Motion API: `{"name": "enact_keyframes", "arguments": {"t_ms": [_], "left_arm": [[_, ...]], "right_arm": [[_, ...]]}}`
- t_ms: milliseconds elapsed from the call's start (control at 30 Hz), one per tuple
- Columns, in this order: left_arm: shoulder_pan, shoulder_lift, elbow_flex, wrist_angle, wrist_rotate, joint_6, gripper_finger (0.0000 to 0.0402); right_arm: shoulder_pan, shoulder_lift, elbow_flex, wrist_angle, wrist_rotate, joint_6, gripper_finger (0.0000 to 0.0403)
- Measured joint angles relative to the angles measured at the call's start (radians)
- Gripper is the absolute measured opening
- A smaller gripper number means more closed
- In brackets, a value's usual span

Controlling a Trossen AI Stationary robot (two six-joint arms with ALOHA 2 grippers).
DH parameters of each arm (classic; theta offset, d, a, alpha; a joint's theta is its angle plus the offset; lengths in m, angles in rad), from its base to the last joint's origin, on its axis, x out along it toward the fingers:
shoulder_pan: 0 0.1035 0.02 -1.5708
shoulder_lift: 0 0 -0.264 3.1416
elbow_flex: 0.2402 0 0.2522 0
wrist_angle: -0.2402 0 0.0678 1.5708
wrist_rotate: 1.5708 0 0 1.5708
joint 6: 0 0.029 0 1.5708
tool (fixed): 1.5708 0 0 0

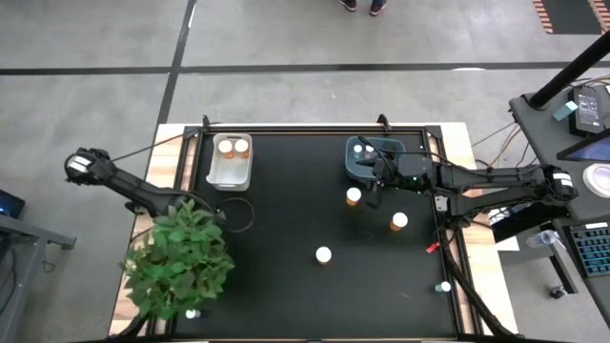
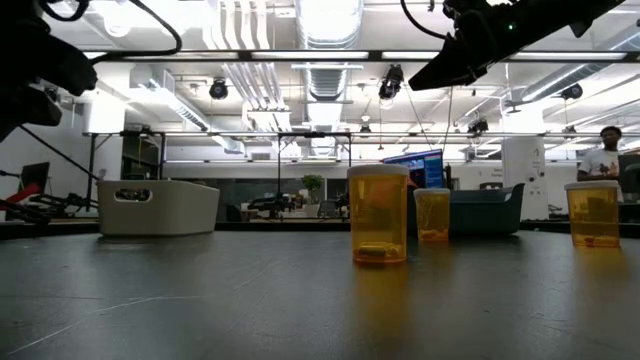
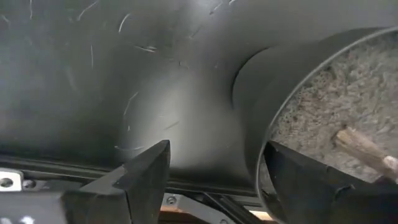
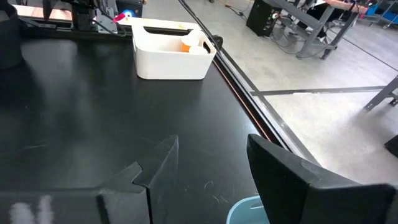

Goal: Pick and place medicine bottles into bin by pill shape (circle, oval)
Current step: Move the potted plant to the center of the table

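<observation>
Three amber medicine bottles with white caps stand upright on the black table: one (image 1: 354, 196) just in front of the blue bin (image 1: 385, 145), one (image 1: 398, 222) to its right, one (image 1: 324, 254) nearer the front. The blue bin holds two bottles (image 1: 363, 149). The white bin (image 1: 231, 176) holds two more (image 1: 235, 148). My right gripper (image 4: 211, 174) is open and empty, raised above the near edge of the blue bin (image 4: 249, 210). My left gripper (image 3: 211, 180) is open and empty beside the plant's dark pot (image 3: 273, 93). In the high view the leaves hide it.
The leafy potted plant (image 1: 179, 255) fills the front left corner. A small pale bottle (image 1: 444, 286) stands at the front right edge, and another (image 1: 193, 312) under the plant. In the low view a person (image 2: 603, 152) stands far off in the room.
</observation>
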Motion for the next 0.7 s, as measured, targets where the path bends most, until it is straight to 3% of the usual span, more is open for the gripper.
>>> {"name": "enact_keyframes", "arguments": {"t_ms": [167,600,700], "left_arm": [[0.000,0.027,0.000,-0.002,0.005,0.064,0.0220],[0.001,-0.033,-0.001,-0.010,-0.087,0.082,0.0021],[0.013,-0.053,-0.001,-0.013,-0.124,0.035,0.0007]], "right_arm": [[0.000,0.000,0.000,0.000,0.000,0.000,0.0185],[0.000,0.000,0.000,0.000,0.000,0.000,0.0185],[0.000,0.000,0.000,0.000,0.000,0.000,0.0185]]}}
